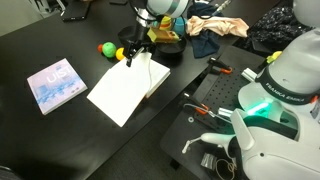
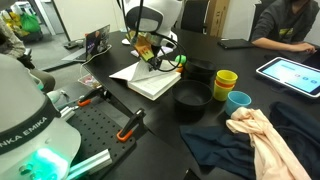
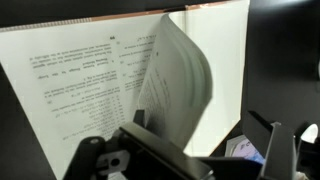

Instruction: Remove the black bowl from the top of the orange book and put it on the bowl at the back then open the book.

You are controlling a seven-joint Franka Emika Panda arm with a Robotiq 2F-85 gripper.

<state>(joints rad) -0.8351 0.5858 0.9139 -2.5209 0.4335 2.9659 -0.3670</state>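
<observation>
Looking through the wrist view, I am seeing the orange book (image 3: 70,90) lying open on the dark worktop (image 1: 60,140), printed white pages up. One leaf (image 3: 178,80) is standing curled in the middle of the spread. My hand (image 3: 185,158) is hovering over the book with its fingers (image 3: 278,150) spread wide, gripping nothing that I can make out. I cannot tell whether a fingertip is touching the raised leaf.

In both exterior views the hand (image 1: 133,55) is hanging over the book. No bowl is sitting on the pages. A black bowl (image 2: 193,98) is resting on the worktop just beside the book. A second black bowl (image 2: 198,72) is sitting behind it, and I cannot tell whether that one is a stack.

Crowding the hand in an exterior view are a green ball (image 1: 104,47) and a small yellow object (image 1: 120,55). A yellow cup (image 2: 226,82) and a blue cup (image 2: 238,100) are standing near the bowls. A peach cloth (image 2: 265,140) is lying over a dark garment (image 2: 215,145). A pale blue book (image 1: 55,86) is lying well apart.
</observation>
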